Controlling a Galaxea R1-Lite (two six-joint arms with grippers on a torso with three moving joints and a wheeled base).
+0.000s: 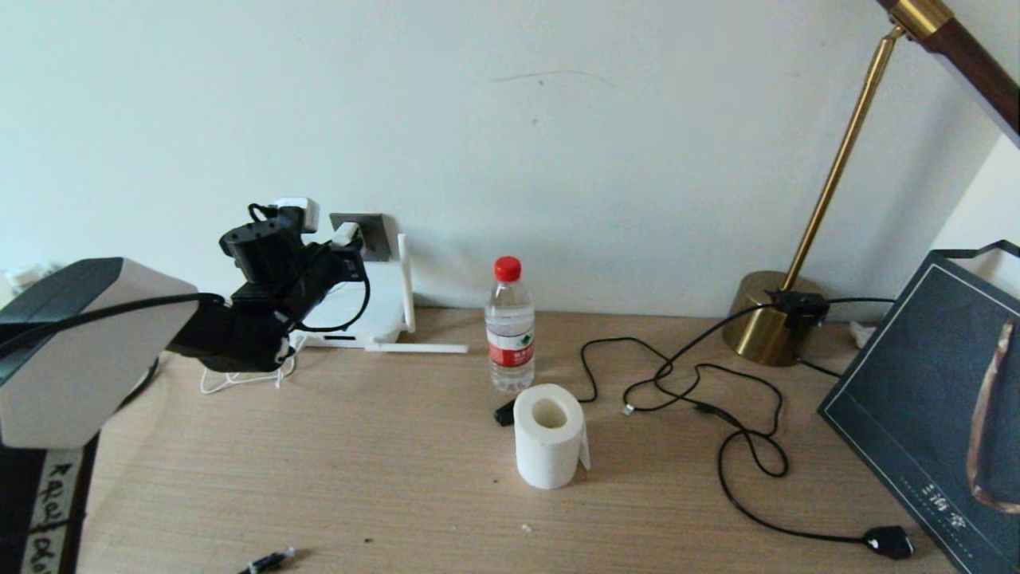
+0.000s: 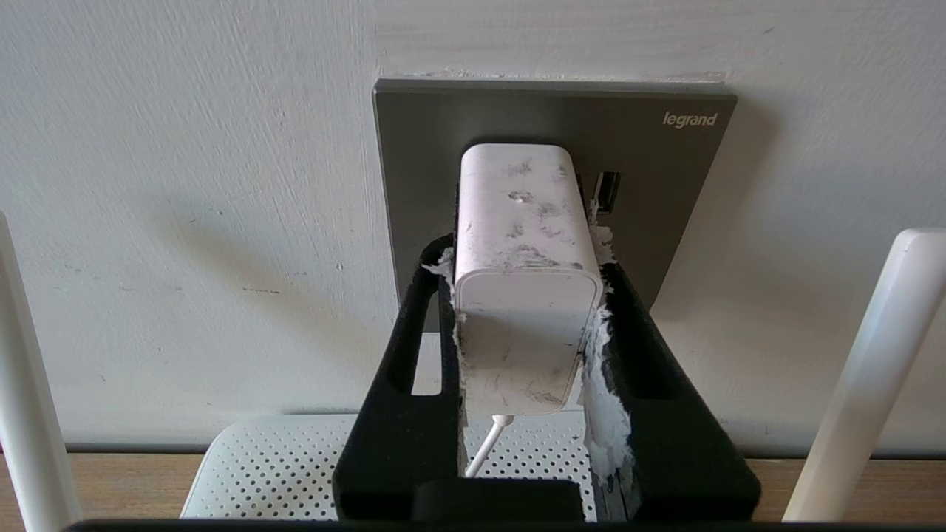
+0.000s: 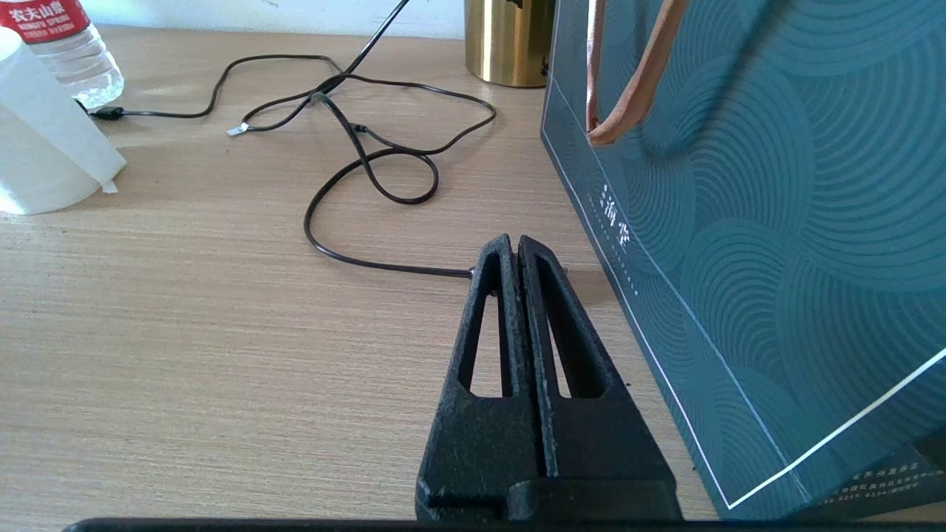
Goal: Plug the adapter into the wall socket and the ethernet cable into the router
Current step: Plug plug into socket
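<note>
Seating the adapter (image 2: 526,277) in the socket (image 2: 665,192).
My left gripper (image 2: 526,325) clamps it against the plate; next, a firm straight push, then release. Right gripper (image 3: 517,255) idles closed, empty.

The right hand (image 3: 516,247) hangs over the wooden surface (image 3: 185,310), fingers pressed together, beside a teal paper bag (image 3: 761,222); a black cable (image 3: 369,159) loops between them and a paper roll (image 3: 44,140)

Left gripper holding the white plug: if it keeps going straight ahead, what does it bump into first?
The left gripper, shut on the adapter, points at the wall socket. The adapter's front end already looks right at the grey plate, so going on would likely just press it into the socket. How far in it sits is unclear.
</note>
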